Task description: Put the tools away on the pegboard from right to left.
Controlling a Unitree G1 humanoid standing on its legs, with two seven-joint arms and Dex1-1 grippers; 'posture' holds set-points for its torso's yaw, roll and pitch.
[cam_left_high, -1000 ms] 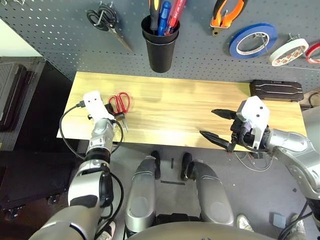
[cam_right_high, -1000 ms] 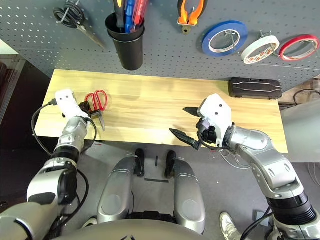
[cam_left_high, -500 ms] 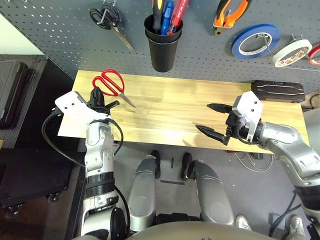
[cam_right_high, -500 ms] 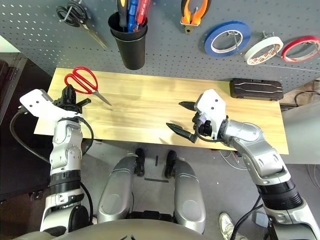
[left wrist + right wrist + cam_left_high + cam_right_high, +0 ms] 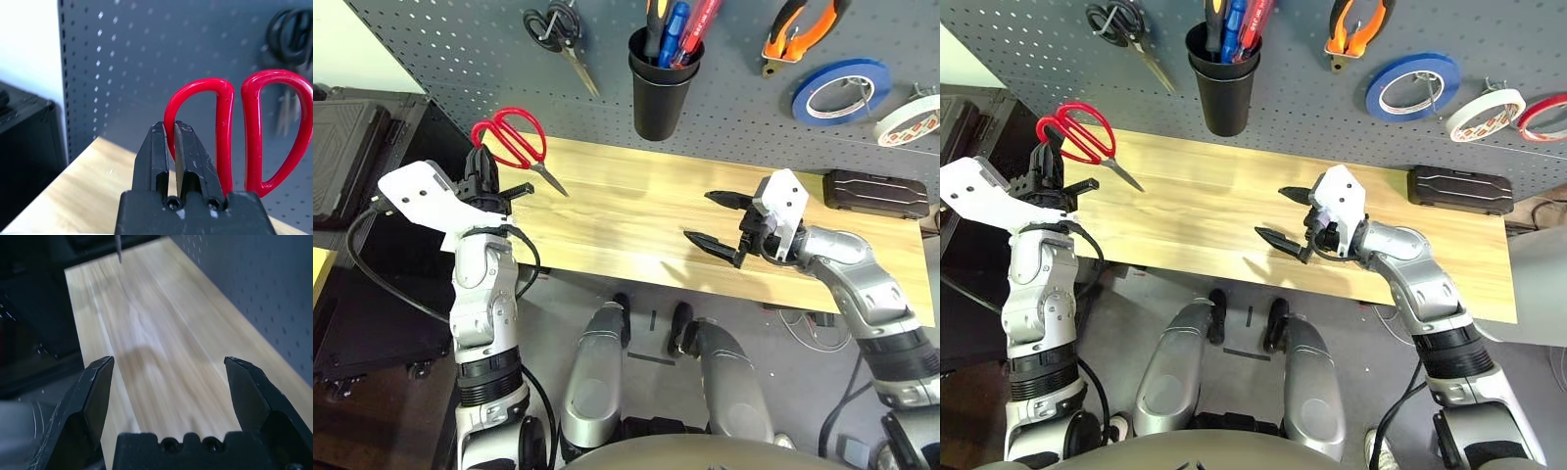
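My left gripper (image 5: pixel 480 174) is shut on one loop of the red-handled scissors (image 5: pixel 512 143) and holds them in the air above the table's left end, blades slanting down to the right. In the left wrist view the fingers (image 5: pixel 157 147) pinch the red handle (image 5: pixel 254 132), with the pegboard (image 5: pixel 460 59) behind. On the pegboard hang the orange-and-black pliers (image 5: pixel 798 29) and the cream-white tape roll (image 5: pixel 909 119). A black cup (image 5: pixel 661 93) there holds several tool handles. My right gripper (image 5: pixel 699 216) hovers open and empty over the table's right half.
The wooden table (image 5: pixel 626 215) bears a black case (image 5: pixel 876 191) at its far right. Black-handled scissors (image 5: pixel 558 29), a blue tape roll (image 5: pixel 839 90) and a red tape roll (image 5: pixel 1540 116) also hang on the board. A dark cabinet (image 5: pixel 352 137) stands at the left.
My left gripper has lifted the red scissors off the table and raised them toward the pegboard. The right gripper has drifted a little left, still open. The camera has shifted.
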